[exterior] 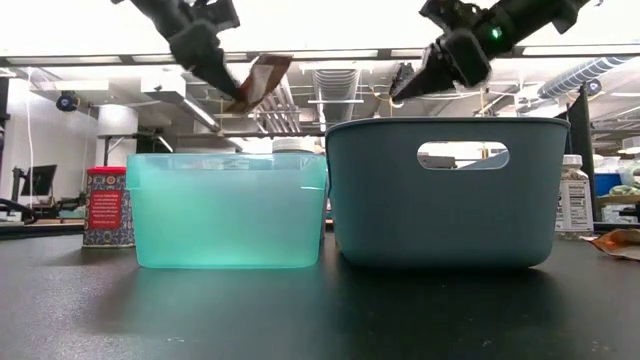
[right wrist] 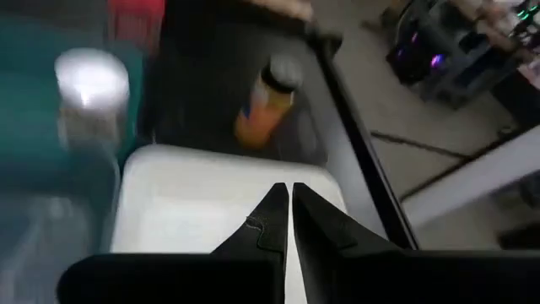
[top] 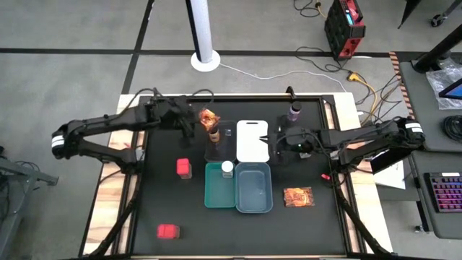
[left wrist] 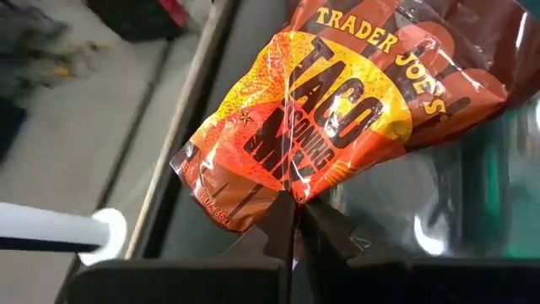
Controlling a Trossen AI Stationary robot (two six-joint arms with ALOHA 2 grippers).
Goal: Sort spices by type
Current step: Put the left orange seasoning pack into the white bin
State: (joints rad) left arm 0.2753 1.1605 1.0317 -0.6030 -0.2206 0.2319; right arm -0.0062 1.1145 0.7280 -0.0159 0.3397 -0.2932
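Observation:
My left gripper (top: 196,120) is shut on a printed orange-red and brown packet (left wrist: 337,110) of taco seasoning, held in the air over the clear tray (top: 219,144); the low view shows the packet (exterior: 258,82) above the teal tray (exterior: 230,210). A brown-capped bottle (top: 214,133) stands in the clear tray. A white-capped jar (top: 227,168) stands in the teal tray (top: 216,189). My right gripper (top: 277,143) is shut and empty above the white tray (top: 252,139). On the table rest the second packet (top: 298,196), a purple bottle (top: 294,111) and two red boxes (top: 184,167) (top: 167,231). My left gripper pinches the packet's edge (left wrist: 291,192) between its two fingers (left wrist: 325,232). The packet is lifted clear of the table and tray and stands out beyond the fingertips, tilted; one layer or several, I cannot tell.
A grey-blue tray (top: 253,189) sits right of the teal one. Another white-capped jar (exterior: 573,195) shows at the right in the low view. Bare black table lies along the near edge, between the near red box and the second packet.

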